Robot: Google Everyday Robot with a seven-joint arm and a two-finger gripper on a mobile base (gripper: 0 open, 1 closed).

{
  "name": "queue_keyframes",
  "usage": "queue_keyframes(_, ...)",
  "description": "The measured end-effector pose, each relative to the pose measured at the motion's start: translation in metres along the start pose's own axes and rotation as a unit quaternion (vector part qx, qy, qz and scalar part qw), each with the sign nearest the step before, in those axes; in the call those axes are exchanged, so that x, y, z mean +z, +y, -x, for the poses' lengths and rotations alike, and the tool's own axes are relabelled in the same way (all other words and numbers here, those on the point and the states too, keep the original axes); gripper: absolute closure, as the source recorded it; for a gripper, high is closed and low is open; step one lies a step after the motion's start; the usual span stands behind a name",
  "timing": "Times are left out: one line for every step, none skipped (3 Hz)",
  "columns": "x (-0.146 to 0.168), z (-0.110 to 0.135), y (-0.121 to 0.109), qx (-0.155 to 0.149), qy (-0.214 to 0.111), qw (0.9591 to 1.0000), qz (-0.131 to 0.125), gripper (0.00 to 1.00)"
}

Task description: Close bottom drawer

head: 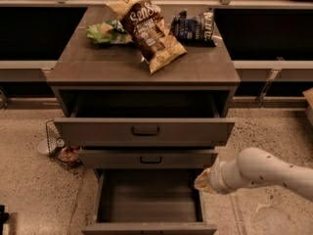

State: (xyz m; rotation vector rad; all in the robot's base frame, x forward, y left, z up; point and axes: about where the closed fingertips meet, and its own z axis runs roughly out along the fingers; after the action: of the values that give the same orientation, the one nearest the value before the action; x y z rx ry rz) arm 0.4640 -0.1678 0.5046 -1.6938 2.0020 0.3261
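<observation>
While the boxy bottom drawer [146,202] gapes, the end effector [202,181], state unclear, flanks it.

On the grey-brown tabletop [98,65] lie three snack bags. A tan-and-brown chip bag [147,31] lies slantwise from the back edge toward the middle. A green bag [105,32] sits near the back left corner, touching the chip bag. A dark blue bag [194,27] lies near the back right corner. Below the front edge, the top drawer [144,131] stands pulled out, showing a black handle. The middle drawer [149,159] juts out a little less. A wire basket [57,146] stands on the speckled floor [29,195] left of the cabinet. The tool [203,180] hangs low, below the tabletop's front right corner.
</observation>
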Motion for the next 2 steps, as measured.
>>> queue_keyframes(0.063, -0.015, 0.026, 0.011, -0.019, 0.9997, 0.011, 1.0)
queue_keyframes(0.125, -0.034, 0.042, 0.025, -0.015, 0.9993, 0.024, 1.0)
